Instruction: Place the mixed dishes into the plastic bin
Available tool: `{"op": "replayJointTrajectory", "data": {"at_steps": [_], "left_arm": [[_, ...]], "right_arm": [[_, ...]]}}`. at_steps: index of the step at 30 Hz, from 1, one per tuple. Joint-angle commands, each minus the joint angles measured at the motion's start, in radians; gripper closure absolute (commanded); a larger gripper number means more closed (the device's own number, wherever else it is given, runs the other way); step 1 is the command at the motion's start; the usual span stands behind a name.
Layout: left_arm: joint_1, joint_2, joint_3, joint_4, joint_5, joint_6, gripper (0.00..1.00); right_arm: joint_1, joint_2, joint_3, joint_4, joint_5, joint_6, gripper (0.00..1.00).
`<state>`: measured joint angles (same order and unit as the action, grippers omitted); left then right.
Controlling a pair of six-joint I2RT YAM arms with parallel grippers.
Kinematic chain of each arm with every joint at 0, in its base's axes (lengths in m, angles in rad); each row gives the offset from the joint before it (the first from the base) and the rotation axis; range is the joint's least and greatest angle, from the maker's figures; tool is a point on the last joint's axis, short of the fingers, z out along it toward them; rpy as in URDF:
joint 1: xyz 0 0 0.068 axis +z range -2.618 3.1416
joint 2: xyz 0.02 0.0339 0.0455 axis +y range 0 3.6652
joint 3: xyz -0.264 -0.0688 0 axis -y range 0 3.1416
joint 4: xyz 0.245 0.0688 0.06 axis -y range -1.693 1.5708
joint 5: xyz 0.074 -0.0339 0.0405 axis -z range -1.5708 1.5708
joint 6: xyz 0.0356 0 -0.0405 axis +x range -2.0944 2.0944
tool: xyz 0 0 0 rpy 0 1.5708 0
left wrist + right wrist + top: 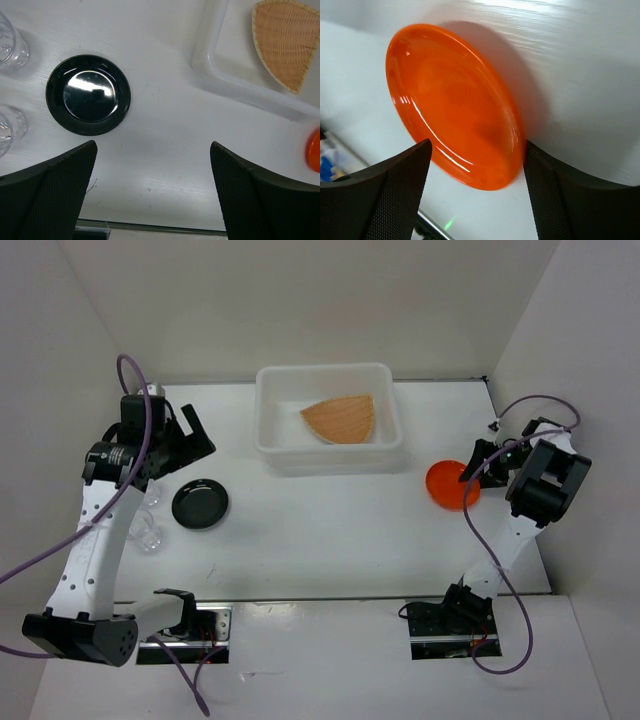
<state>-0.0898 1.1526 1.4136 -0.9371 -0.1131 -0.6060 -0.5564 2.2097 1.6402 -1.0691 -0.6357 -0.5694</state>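
A white translucent plastic bin [264, 412] stands at the table's far middle, and a tan woven fan-shaped plate [342, 419] lies flat inside it. Right of the bin is a glossy orange plate [450, 484], seemingly flat on the table. A black plate [200, 504] lies left, with two clear cups [11, 47] upright beside it.

I read no text, label, brand, number or sign in any view: none on the white translucent rectangular plastic bin [268, 410], the small round black plate [200, 504] or the small round orange plate [455, 105].
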Motion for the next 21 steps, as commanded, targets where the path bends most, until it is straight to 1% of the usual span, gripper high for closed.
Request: {"op": "replayJointTrajectory", "data": {"at_steps": [1, 3, 4, 7, 8, 11, 12, 15, 17, 18, 19, 21], "left_arm": [[0.005, -0.045, -0.001, -0.012, 0.013, -0.034, 0.0], [0.005, -0.054, -0.001, -0.022, 0.013, -0.034, 0.0], [0.005, -0.054, -0.001, -0.022, 0.013, -0.043, 0.0], [0.005, -0.064, -0.01, -0.022, 0.013, -0.043, 0.0], [0.005, -0.064, -0.01, -0.022, 0.013, -0.043, 0.0], [0.005, -0.064, -0.01, -0.022, 0.013, -0.043, 0.0], [0.005, -0.064, -0.01, -0.022, 0.013, -0.043, 0.0], [0.005, -0.064, -0.019, -0.022, 0.013, -0.043, 0.0], [0.005, -0.064, -0.019, -0.022, 0.013, -0.043, 0.0], [0.005, -0.064, -0.019, -0.022, 0.013, -0.043, 0.0], [0.005, -0.064, -0.019, -0.022, 0.013, -0.043, 0.0], [0.005, -0.064, -0.028, -0.013, 0.013, -0.043, 0.0]], "right_arm": [[0.022, 0.171, -0.079, -0.002, -0.048, -0.076, 0.22], [0.023, 0.18, -0.103, 0.011, -0.048, -0.076, 0.22], [0.032, 0.18, -0.103, 0.011, -0.048, -0.076, 0.24], [0.032, 0.191, -0.114, 0.021, -0.038, -0.086, 0.37], [0.032, 0.191, -0.114, 0.021, -0.038, -0.086, 0.46], [0.032, 0.191, -0.114, 0.021, -0.038, -0.077, 0.61], [0.032, 0.191, -0.114, 0.021, -0.038, -0.076, 0.69], [0.032, 0.191, -0.114, 0.032, -0.038, -0.058, 0.78], [0.032, 0.191, -0.114, 0.041, -0.038, -0.046, 0.86], [0.032, 0.191, -0.114, 0.041, -0.038, -0.037, 0.94], [0.032, 0.18, -0.114, 0.053, -0.029, -0.037, 0.98], [0.032, 0.171, -0.114, 0.054, -0.019, -0.012, 1.0]]}}
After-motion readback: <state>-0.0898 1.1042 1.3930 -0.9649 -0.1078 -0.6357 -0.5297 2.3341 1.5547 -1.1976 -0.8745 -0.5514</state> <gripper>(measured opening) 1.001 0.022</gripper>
